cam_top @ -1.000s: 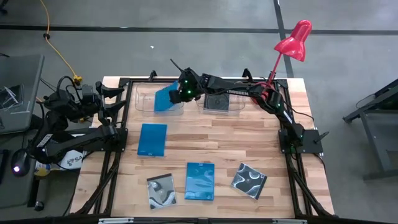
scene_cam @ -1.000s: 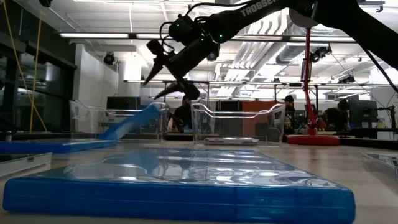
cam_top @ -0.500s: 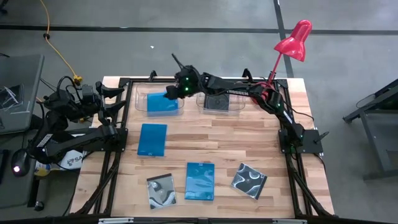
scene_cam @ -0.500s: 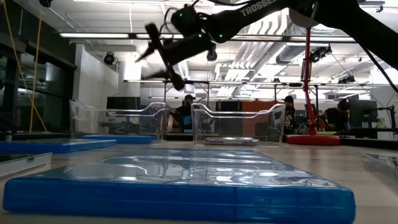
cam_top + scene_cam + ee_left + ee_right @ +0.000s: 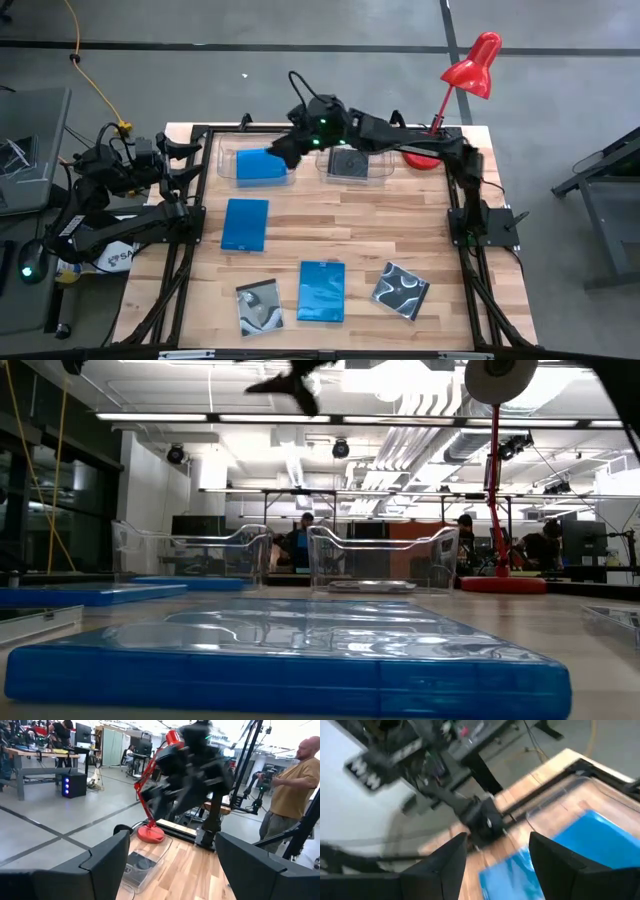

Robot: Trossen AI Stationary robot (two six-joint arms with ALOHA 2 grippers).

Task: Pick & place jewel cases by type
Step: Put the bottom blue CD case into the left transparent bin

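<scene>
We saw a wooden desk [image 5: 330,215], red lamp [image 5: 470,65], grey floor [image 5: 300,70], both arms' jaws spread, empty.

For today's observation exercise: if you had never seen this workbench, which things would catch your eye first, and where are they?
First the red desk lamp at the table's far right corner. Next, the right hand, open and empty, raised above the left clear tub, where a bright blue jewel case lies flat. Then the loose cases on the wood: two blue ones and two with swirl covers along the near edge.
</scene>
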